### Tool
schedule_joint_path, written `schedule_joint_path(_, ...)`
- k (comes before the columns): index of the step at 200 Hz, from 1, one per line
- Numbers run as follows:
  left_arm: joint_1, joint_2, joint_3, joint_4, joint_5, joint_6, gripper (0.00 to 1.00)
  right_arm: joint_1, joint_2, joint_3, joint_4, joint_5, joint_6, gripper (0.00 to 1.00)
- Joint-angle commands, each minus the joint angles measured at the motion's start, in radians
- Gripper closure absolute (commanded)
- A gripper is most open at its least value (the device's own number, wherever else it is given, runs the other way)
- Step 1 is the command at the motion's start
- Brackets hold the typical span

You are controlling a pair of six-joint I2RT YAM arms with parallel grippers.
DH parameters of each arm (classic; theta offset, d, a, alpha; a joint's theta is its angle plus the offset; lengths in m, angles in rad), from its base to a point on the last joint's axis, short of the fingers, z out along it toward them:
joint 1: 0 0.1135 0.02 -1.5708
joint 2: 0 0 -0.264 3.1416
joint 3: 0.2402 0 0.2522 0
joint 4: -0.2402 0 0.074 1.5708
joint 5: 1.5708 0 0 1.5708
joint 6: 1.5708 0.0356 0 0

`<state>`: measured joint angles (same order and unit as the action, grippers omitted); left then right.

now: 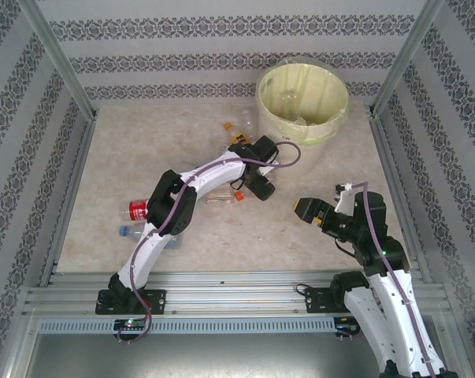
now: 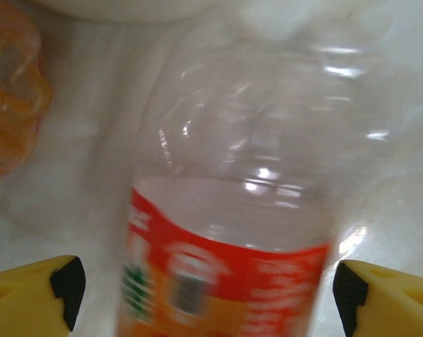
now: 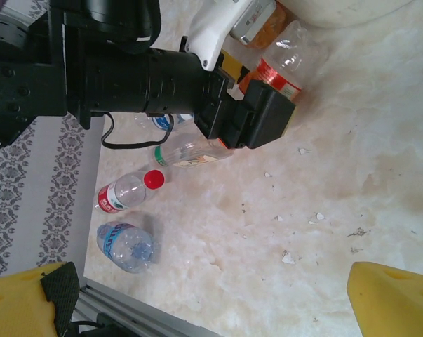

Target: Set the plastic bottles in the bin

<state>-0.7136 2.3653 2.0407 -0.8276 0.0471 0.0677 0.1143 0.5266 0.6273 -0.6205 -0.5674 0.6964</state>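
Two yellow fingers [image 2: 29, 302] of the left gripper [image 2: 207, 298] stand apart on either side of a red-labelled bottle [image 2: 232, 210]. The gripper is open, and neither pad clearly touches the bottle. The bottle's long axis runs straight out along the gripper's reach, label end nearest the wrist. Its cap is out of sight. The left arm [image 1: 182, 185] stretches from the near left base toward the far right, ending near the bin [image 1: 300, 132] at the far right of the table [image 1: 127, 150]. The right gripper [image 1: 327, 203] hovers wide open over the near right. Two more bottles [image 1: 139, 209] lie on their sides by the near left edge.
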Motion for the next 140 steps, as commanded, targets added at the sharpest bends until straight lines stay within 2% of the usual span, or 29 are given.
schedule_joint_path(1, 0.021, 0.007, 0.03, -0.061, -0.015, 0.017, 0.08, 0.013, -0.007, 0.002, -0.006, -0.022, -0.013, 0.02)
schedule_joint_path(119, 0.023, -0.043, -0.088, -0.072, 0.082, -0.081, 0.1, 0.017, -0.004, -0.023, 0.023, -0.027, 0.006, 0.02)
schedule_joint_path(140, 0.023, -0.067, -0.112, -0.064, 0.088, -0.099, 0.2, 0.016, -0.011, -0.024, 0.019, -0.028, 0.008, 0.02)
